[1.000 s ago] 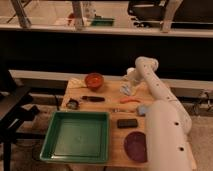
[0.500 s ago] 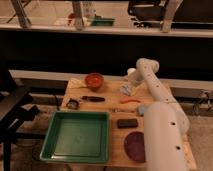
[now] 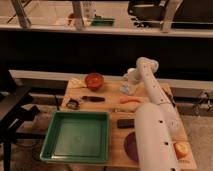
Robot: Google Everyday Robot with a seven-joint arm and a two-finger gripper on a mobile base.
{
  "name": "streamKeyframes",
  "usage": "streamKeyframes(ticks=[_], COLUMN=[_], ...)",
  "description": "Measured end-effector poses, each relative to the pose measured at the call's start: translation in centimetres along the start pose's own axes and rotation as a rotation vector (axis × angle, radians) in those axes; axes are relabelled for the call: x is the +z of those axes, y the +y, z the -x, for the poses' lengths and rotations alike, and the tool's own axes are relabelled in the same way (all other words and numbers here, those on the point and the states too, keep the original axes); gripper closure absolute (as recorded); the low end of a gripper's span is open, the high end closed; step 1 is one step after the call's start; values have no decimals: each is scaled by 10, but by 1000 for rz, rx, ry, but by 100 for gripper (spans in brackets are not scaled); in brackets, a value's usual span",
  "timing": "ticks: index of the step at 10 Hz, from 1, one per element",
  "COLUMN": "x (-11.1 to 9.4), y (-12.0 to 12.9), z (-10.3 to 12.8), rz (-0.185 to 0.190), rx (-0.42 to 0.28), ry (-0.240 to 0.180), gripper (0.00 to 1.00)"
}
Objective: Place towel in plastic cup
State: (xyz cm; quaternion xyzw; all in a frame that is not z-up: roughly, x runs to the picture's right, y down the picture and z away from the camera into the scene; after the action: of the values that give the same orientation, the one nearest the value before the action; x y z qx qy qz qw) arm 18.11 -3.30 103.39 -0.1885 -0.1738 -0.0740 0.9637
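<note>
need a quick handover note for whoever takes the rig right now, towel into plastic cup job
Hand: at the far side of the table, over the whitish things near the back edge, holding nothing that I can make out.
Towel: possibly the pale crumpled item left of the orange bowl; not certain.
Plastic cup: not clearly made out; may be by the hand.
Done: nothing visible.
Left: grasp the towel, put it in the cup.

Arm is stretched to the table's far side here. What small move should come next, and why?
Probably lower the gripper, open and empty near the table's far edge, onto the pale bundle there, likely the towel; nothing is held yet. I cannot make out the plastic cup.
</note>
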Motion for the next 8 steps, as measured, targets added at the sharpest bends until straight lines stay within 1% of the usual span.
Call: streamKeyframes(ticks=[2,3,6,7,8], x=[-1,-1,-1,-1,-1], y=[1,0,0,0,0], z=[-3,-1,-1,-1,-1], rz=[-1,-1,0,0,-1], rx=[3,1,0,0,0], ry=[2,2,1,2,2], gripper=[20,22,30,36,37])
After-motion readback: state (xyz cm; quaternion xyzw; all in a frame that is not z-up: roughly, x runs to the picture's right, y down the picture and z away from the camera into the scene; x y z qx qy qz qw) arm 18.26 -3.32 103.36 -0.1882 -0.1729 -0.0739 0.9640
